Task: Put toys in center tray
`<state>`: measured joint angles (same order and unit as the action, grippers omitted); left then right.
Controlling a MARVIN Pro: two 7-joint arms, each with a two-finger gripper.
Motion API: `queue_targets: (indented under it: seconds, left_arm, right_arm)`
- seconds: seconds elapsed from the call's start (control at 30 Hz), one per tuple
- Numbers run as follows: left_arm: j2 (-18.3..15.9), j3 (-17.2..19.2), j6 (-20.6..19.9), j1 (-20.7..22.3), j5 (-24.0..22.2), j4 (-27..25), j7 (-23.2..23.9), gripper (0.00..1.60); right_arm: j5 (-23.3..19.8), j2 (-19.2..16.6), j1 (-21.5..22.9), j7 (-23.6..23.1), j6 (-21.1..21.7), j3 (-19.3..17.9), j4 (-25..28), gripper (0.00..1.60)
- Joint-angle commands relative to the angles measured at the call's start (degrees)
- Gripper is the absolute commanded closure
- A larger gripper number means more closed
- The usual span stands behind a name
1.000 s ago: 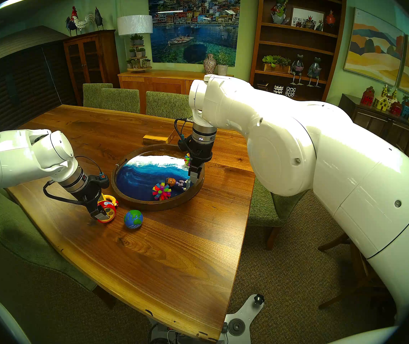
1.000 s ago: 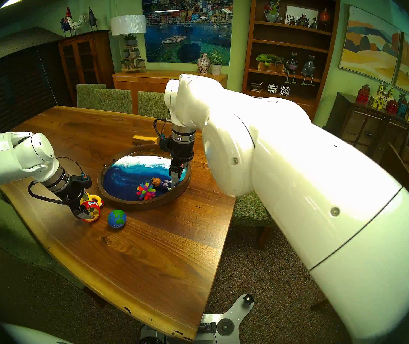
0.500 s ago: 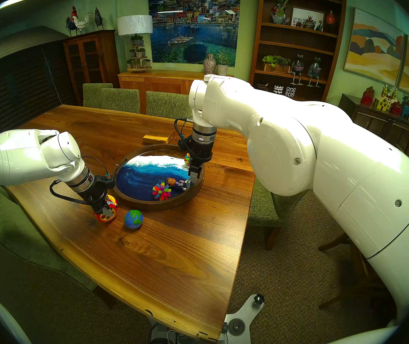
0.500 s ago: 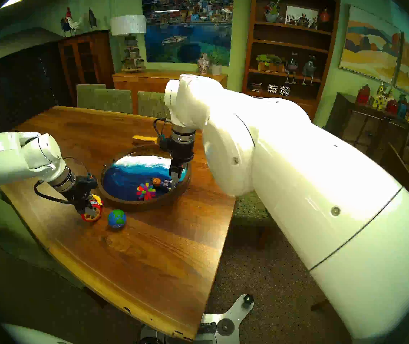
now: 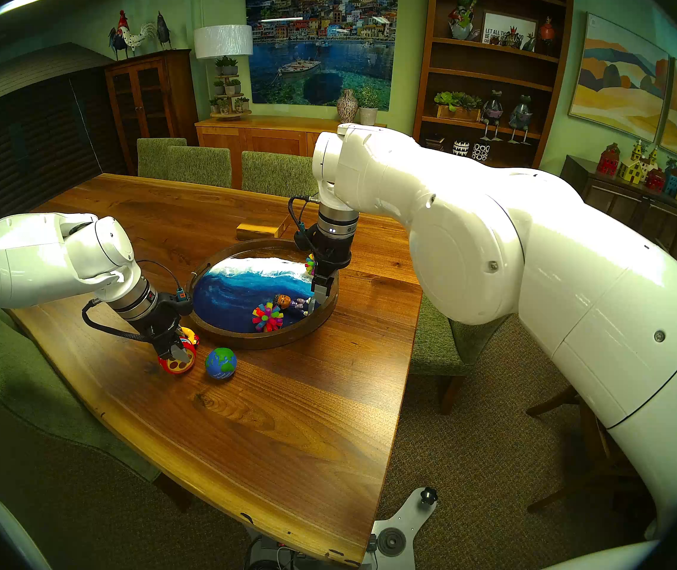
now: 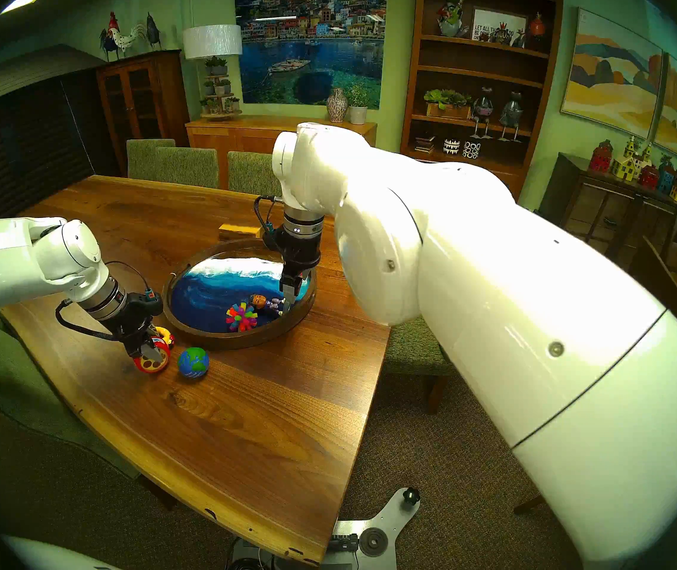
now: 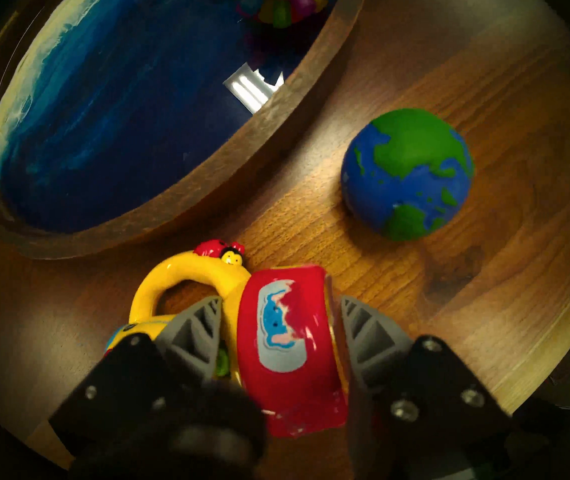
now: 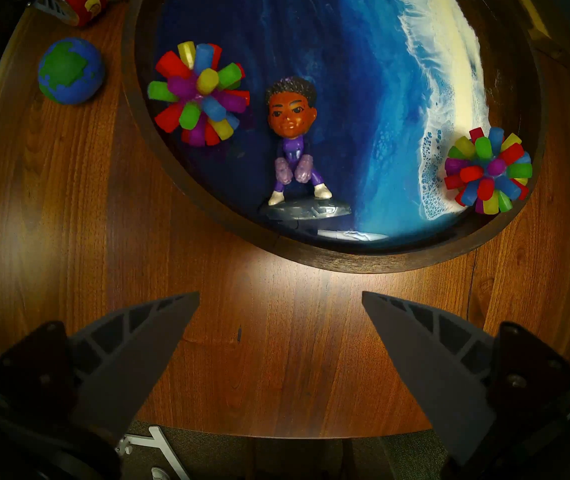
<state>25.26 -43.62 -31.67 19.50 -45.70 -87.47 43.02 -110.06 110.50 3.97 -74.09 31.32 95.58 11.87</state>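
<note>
Left hand [image 7: 281,316] is clamped around the red-and-yellow flashlight toy [image 7: 285,344] on the worktop [image 5: 271,433], globe ball [image 5: 220,362] just beside it. Right hand [image 5: 321,292] hangs spread wide over the tray [image 5: 254,341].

I see the red-yellow flashlight toy [image 7: 283,334] and globe ball [image 5: 221,362] on the table beside the tray [image 5: 246,339]; doll [image 8: 294,140] and two spiky balls [image 8: 200,95] lie inside.

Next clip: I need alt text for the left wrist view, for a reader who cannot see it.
The left gripper is closed on the red head of a red-and-yellow toy flashlight near the wooden table. A blue-green globe ball sits to the right, outside the round ocean-wave tray, where a spiky ball shows.
</note>
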Motion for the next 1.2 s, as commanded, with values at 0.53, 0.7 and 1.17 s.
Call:
queue_targets:
  seconds: [0.53,0.7,1.17]
  left_arm:
    - [-0.5,4.9,-3.6,7.7,2.9,-2.3,4.2,1.42]
    - [-1.0,5.0,-3.8,8.1,3.3,-2.7,5.1,0.85]
    - [-2.4,4.9,-3.2,8.8,3.6,0.5,9.7,0.00]
  right_arm:
    - [0.3,-0.2,2.3,-4.0,0.0,-0.5,-0.9,0.00]
    - [0.4,-0.3,2.3,-4.0,0.0,-0.6,-0.9,0.00]
    - [0.6,-0.3,2.3,-3.8,0.0,-0.8,-0.8,0.00]
